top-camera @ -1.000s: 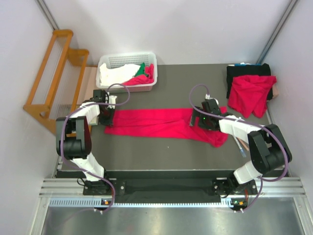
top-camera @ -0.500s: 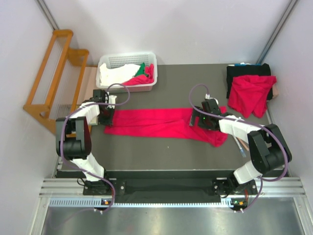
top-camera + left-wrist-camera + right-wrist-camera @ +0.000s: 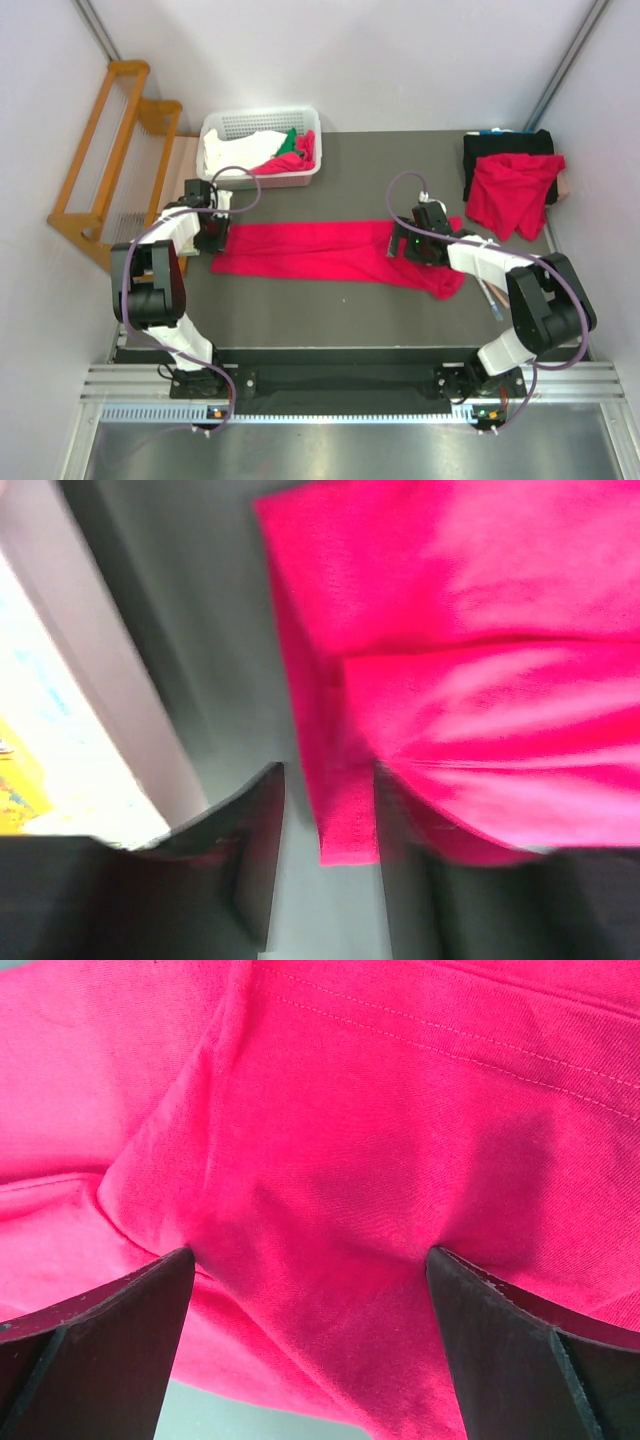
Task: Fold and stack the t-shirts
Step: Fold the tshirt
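A crimson t-shirt [image 3: 320, 250] lies folded into a long strip across the middle of the table. My left gripper [image 3: 212, 236] is at its left end. In the left wrist view its jaws stand apart, with the shirt's corner [image 3: 345, 820] loose between the fingers [image 3: 255, 850]. My right gripper [image 3: 405, 245] rests on the strip's right part. There it is wide open, both fingertips [image 3: 150, 1300] pressing down on the red cloth [image 3: 330, 1160]. A second red t-shirt [image 3: 515, 195] lies crumpled at the back right.
At the back left, a white basket [image 3: 225, 125] holds white, green and red cloth. A wooden rack [image 3: 100, 150] stands beyond the table's left edge, close to my left arm. Black cloth [image 3: 500, 145] lies under the second t-shirt by the right wall.
My left gripper has opened and let go of the shirt's left corner, drawing slightly back to the left. The right arm and the shirt have not moved.
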`<state>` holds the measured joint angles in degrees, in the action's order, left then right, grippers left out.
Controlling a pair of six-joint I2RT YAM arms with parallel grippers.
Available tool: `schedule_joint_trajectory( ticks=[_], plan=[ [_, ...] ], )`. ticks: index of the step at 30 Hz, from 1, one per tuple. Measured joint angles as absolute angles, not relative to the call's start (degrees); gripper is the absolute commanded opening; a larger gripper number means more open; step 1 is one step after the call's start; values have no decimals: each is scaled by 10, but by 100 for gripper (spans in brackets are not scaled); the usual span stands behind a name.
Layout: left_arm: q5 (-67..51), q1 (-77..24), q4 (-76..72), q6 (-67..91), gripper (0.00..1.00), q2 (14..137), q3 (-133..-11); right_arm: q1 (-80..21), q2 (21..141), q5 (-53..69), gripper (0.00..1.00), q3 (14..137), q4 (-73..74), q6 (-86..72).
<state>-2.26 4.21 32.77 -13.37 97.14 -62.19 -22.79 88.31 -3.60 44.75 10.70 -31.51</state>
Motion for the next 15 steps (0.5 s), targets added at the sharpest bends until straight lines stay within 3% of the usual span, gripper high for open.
schedule_joint_trajectory(
  ticks=[2,3,15],
  plan=[
    [-8,44,324,-138,84,971,-622,-228,883,-36,100,450,110,-315],
    [-1,45,324,-139,98,971,-622,-228,884,-36,100,453,113,-314],
    [-13,45,333,-143,98,933,-623,-202,910,-4,100,501,169,-306]
  ],
)
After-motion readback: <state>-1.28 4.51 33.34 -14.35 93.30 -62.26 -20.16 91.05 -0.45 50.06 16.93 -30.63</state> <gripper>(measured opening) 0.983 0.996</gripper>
